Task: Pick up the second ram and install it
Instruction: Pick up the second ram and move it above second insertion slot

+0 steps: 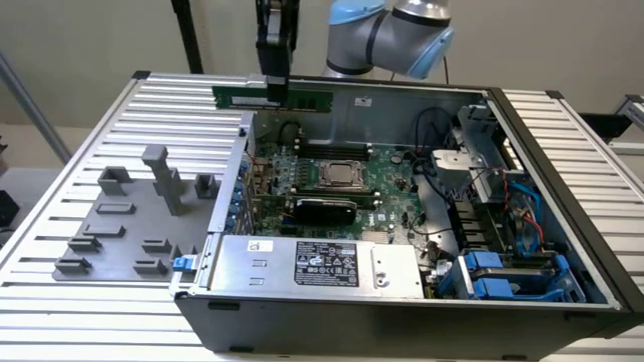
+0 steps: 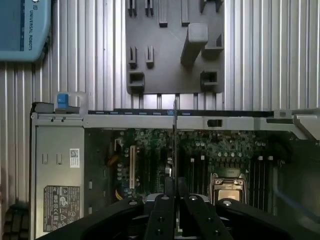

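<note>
The second ram (image 1: 302, 99) is a long thin green stick held level in the air over the far left corner of the open computer case (image 1: 563, 196). My gripper (image 1: 274, 92) is shut on its middle from above. In the wrist view the ram (image 2: 175, 150) appears edge-on as a thin dark line running out from between my gripper (image 2: 176, 200) fingers. Below it lies the green motherboard (image 1: 387, 177) with its processor socket (image 1: 342, 174) and memory slots (image 2: 197, 167).
A grey fixture plate (image 1: 126, 245) with upright blocks sits on the slatted table at the exterior view's left. The power supply (image 1: 312, 261) fills the case's near side, with blue drive bays (image 1: 503, 275) and cables at the exterior view's right.
</note>
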You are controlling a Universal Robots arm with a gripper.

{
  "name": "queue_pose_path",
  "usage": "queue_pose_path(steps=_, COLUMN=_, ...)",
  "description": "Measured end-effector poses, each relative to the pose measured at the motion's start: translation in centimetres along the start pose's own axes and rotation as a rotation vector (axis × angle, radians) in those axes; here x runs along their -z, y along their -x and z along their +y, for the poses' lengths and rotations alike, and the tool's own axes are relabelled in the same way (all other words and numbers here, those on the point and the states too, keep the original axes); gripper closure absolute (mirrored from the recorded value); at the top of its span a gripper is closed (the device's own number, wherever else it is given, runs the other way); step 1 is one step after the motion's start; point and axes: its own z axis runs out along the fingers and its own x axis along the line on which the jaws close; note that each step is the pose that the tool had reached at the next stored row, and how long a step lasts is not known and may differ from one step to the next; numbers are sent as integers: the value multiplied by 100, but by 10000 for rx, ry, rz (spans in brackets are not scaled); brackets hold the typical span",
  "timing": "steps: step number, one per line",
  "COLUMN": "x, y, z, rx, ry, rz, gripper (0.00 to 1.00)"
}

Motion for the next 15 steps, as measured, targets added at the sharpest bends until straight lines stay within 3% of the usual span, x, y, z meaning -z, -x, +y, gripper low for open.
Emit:
queue_pose_path(steps=7, x=-92, y=156, z=-266, rx=-1, ry=0, rz=-2, gripper=100)
queue_pose_path(steps=15, x=-212, y=348, z=-468, rx=2, ry=1, rz=-41, gripper=100)
